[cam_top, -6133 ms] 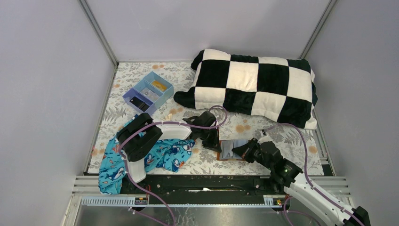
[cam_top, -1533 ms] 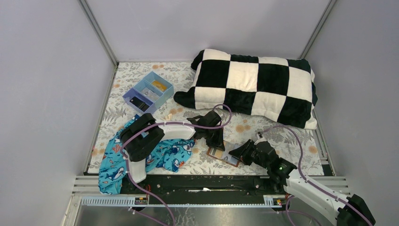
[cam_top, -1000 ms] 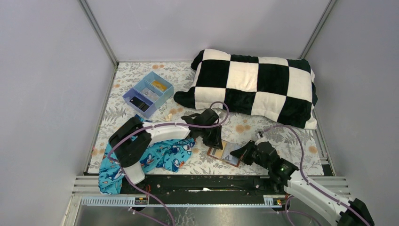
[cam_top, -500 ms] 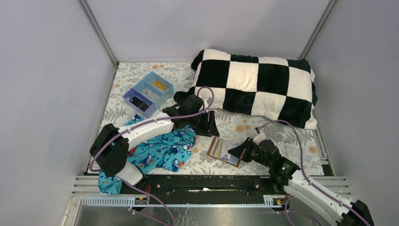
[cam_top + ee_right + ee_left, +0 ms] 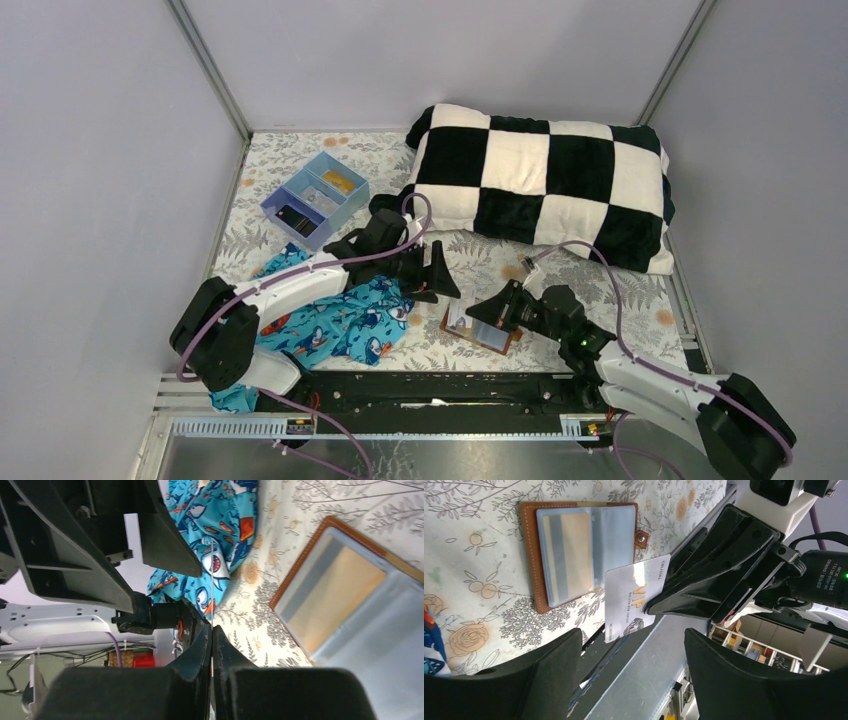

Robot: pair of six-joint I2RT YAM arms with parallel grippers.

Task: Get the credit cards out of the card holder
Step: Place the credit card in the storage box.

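Note:
The brown card holder [image 5: 484,336] lies open on the floral cloth, with a tan credit card [image 5: 570,547] still in its pale grey slot [image 5: 334,591]. My right gripper [image 5: 496,306] is shut on a whitish credit card [image 5: 634,600] and holds it in the air above the holder's left end. In the right wrist view that card shows edge-on as a thin line [image 5: 212,580] between the closed fingertips. My left gripper [image 5: 440,274] hangs open to the left of the holder, facing the card, its fingers [image 5: 549,675] wide apart and touching nothing.
A black-and-white checkered pillow [image 5: 540,180] fills the back right. A blue divided tray [image 5: 315,198] stands at the back left. Shark-print blue cloth [image 5: 345,320] lies under the left arm. The metal rail [image 5: 430,385] runs along the near edge.
My left gripper has opened and drawn back up and left from the card holder. The right gripper has moved left over the holder with the whitish card in it.

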